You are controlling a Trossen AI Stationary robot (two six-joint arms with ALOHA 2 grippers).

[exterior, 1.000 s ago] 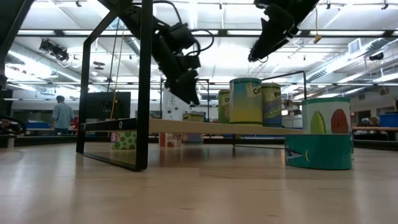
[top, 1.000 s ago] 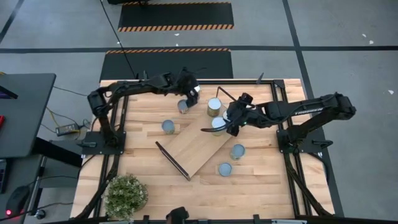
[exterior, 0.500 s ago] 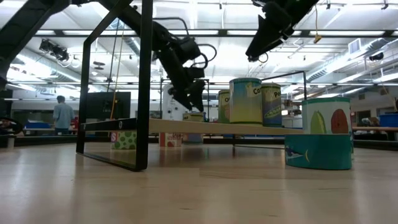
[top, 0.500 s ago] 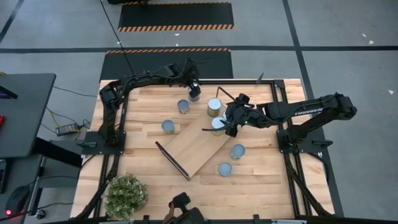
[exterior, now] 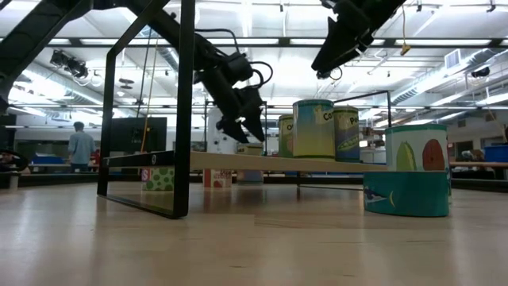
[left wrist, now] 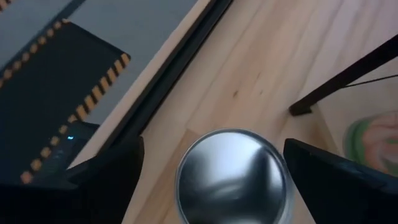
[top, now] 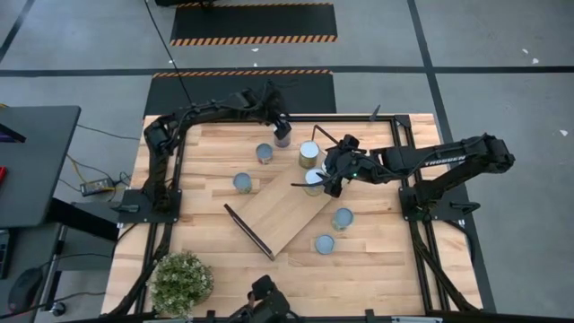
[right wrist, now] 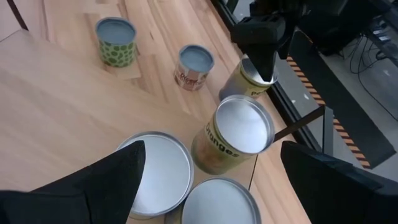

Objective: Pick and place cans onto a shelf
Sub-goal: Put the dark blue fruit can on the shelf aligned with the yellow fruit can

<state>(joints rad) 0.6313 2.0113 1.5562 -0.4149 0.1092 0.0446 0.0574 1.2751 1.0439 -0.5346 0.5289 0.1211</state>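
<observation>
- The shelf (top: 282,211), a rectangular light-wood board with thin black metal end frames, lies slantwise at the centre of the high view on the pale plank surface (top: 206,157).
- Judging from the high and right wrist views, a few cans are already on it: two pale-topped metal tins near its upper right end (top: 314,178), and a taller silver-topped can with a yellow-green label (top: 308,152) just above them, which seems to stand on the shelf's far corner, though I cannot tell for sure.
- Still off the shelf, on the bare surface: a small tin with a pink-and-white label (top: 264,152) at upper centre, a green-patterned tin (top: 242,182) left of the shelf, and two pale-blue-topped tins (top: 343,218) (top: 325,244) at lower right. So roughly half the job looks left.
- The left claw (top: 282,135) is at the upper centre of the high view, its fingers spread wide and hanging directly over a shiny silver-topped can (left wrist: 231,175) near the surface's far edge, straddling it but not yet gripping.
- That can appears to be the next pick.
- The right claw (top: 334,175) hovers above the tins on the shelf's upper right end, fingers spread and holding nothing.
</observation>
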